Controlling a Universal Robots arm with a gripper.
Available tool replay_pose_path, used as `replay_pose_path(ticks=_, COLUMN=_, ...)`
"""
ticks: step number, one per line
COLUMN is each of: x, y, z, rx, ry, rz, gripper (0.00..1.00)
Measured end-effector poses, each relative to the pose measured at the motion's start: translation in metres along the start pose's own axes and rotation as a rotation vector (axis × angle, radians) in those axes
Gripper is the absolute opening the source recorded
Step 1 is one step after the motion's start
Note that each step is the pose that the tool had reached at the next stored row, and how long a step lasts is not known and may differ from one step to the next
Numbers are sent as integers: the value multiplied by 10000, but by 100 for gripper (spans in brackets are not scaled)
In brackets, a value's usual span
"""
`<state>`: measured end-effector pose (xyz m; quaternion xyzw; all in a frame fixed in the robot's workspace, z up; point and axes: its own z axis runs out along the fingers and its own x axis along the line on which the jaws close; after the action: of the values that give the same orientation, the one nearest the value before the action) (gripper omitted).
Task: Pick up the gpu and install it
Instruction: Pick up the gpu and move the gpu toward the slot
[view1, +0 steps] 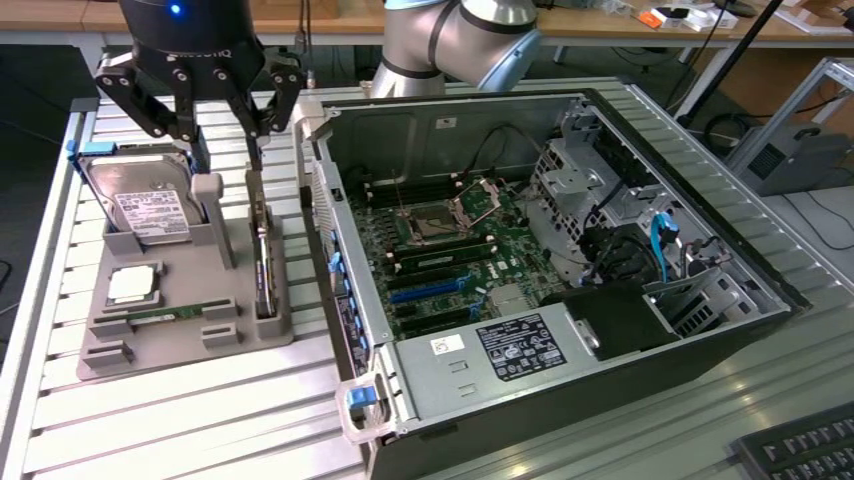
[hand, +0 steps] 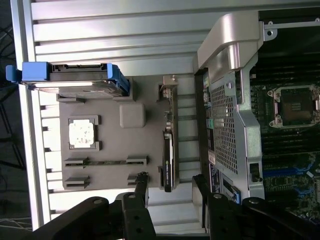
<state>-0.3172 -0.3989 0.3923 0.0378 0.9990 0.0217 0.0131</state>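
The tool (view1: 227, 150) is held partly open above a grey parts holder (view1: 160, 345) that rests on the slatted aluminium counter (view1: 174, 420). The gpu (view1: 267, 262) is stood on its long edge in a slot along the side of the holder nearest the open computer case (view1: 747, 300). In the wrist view the gpu (hand: 169, 150) is seen edge-on, and the tool (hand: 170, 177) is lined up with it, one finger to each side, with a clear gap left between each fingertip (hand: 142, 176) and the card. Nothing is gripped. A hard drive (view1: 150, 212) in a blue caddy, a CPU (view1: 134, 285) and a RAM stick (view1: 154, 318) are also seated in the holder. The motherboard (view1: 441, 250) is exposed inside the case.
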Motion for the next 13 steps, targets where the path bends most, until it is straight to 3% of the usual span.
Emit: replay_pose_path(ticks=13, x=1, y=-2, z=29, rx=0, ry=0, rz=0, gripper=48)
